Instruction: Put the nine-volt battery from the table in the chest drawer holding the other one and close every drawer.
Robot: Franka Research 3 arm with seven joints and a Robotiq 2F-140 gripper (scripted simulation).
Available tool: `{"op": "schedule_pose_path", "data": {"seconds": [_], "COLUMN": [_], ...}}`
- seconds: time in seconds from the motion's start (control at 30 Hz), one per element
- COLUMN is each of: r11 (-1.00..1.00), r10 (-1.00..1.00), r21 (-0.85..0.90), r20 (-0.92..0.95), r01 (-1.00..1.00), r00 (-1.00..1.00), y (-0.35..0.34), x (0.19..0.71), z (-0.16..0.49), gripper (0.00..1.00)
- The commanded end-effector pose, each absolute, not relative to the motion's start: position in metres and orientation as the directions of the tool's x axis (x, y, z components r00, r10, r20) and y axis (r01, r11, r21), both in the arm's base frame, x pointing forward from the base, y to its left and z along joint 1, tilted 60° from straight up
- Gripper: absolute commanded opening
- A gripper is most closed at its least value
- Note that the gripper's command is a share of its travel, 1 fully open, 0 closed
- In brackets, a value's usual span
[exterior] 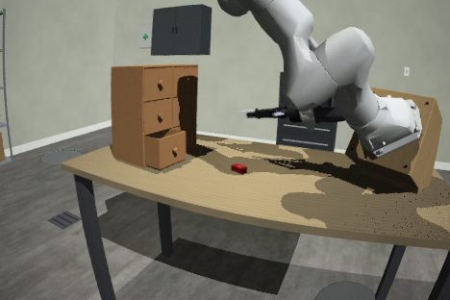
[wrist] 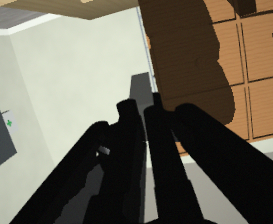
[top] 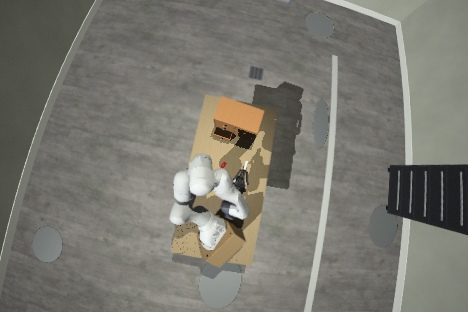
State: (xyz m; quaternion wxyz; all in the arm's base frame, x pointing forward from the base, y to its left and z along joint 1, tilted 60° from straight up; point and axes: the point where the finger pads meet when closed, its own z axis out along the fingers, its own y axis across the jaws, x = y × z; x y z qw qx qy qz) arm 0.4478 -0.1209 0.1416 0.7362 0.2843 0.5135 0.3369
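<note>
Red battery out, chest drawer ajar

The small red block-shaped battery (top: pixel 223 165) (exterior: pixel 238 168) lies flat on the table (top: pixel 200 130) (exterior: pixel 202 192), apart from the upright orange-brown chest (top: pixel 239 112) (exterior: pixel 128 115) (wrist: pixel 212 75), whose bottom drawer (top: pixel 223 133) (exterior: pixel 165 150) stands open.
</note>
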Motion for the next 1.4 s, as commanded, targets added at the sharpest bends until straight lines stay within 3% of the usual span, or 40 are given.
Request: {"op": "schedule_pose_path", "data": {"seconds": [0.0,1.37], "r11": [0.617,0.617], "r10": [0.783,0.783], "r21": [0.761,0.761], "r20": [-0.568,-0.568], "r01": [-0.202,-0.202], "r00": [0.251,0.251], "y": [-0.121,-0.079], "x": [0.448,0.458], "z": [0.143,0.174], "gripper": [0.00,0.00]}}
